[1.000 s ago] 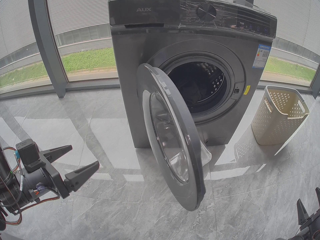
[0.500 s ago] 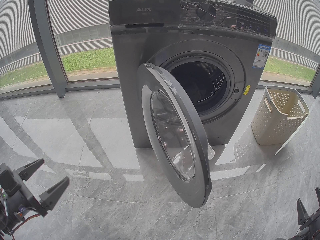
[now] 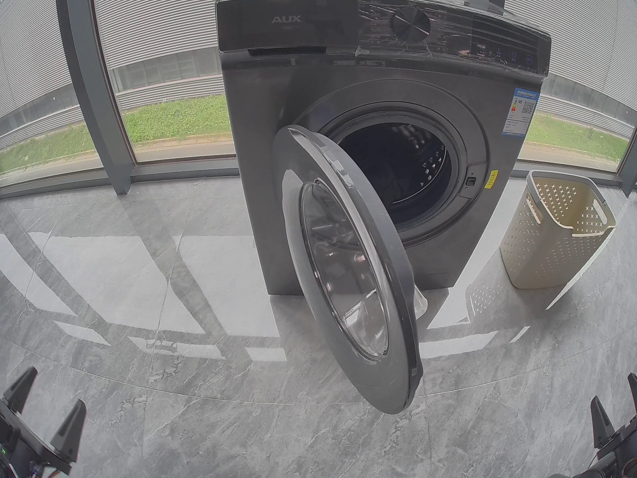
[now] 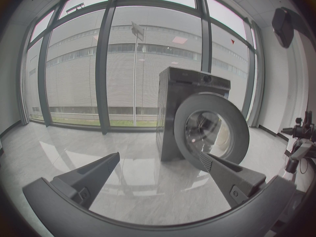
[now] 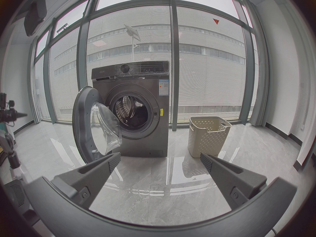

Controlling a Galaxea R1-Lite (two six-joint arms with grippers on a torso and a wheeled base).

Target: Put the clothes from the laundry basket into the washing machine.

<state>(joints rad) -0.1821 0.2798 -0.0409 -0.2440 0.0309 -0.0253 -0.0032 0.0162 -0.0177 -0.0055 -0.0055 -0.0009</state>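
Note:
The grey washing machine [image 3: 371, 74] stands in the middle of the head view with its round door [image 3: 352, 273] swung wide open toward me. Its drum [image 3: 398, 167] is dark inside. To the machine's right, a cream laundry basket [image 3: 557, 234] sits on the floor, and the part of its inner wall that I see is bare. My left gripper [image 3: 45, 407] is low at the near left, open and holding nothing, well away from the door. My right gripper [image 3: 616, 405] is low at the near right, also open and holding nothing. The right wrist view looks at the machine [image 5: 138, 106] and the basket [image 5: 207, 135].
Glossy grey marble floor [image 3: 199, 267] spreads wide around the machine. Tall windows with dark frames [image 3: 99, 101] stand behind it. The open door juts out over the floor in front of the drum. In the left wrist view the door [image 4: 210, 132] hides the drum opening.
My left gripper has drawn back from near the door, down to the near left corner. The door swung a little toward closed early on, then stayed still. The right gripper has not moved.

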